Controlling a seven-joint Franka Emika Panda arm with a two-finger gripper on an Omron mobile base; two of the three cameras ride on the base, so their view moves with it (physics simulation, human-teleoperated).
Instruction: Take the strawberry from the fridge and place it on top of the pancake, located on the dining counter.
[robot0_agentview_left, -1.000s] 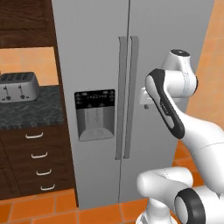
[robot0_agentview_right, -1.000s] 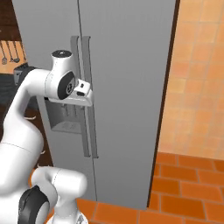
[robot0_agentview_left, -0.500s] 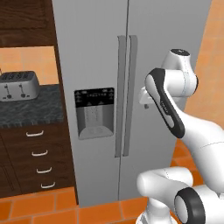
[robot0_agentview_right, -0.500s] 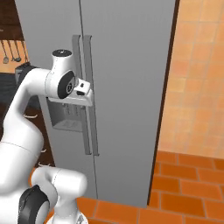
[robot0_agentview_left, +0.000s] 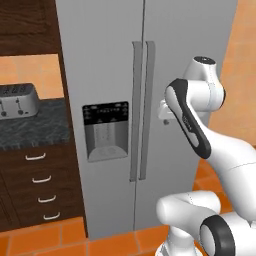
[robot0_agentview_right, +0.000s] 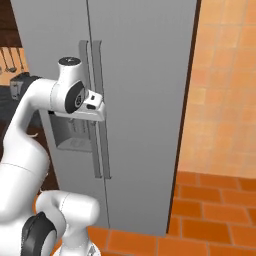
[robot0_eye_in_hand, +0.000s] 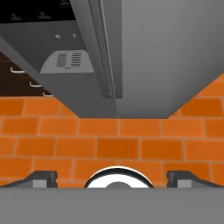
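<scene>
Illumination is even, diffuse and moderately bright with no identifiable source and no glare, shading the fridge (robot0_agentview_left: 150, 100) doors smoothly from pale to darker grey, while the floor tiles (robot0_eye_in_hand: 109, 140) stay saturated orange and all rendered frames appear soft and coarse, without edge distortion.

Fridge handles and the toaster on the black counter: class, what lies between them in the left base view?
In the left base view, the black dispenser panel on the fridge's left door lies between the toaster and the handles.
</scene>
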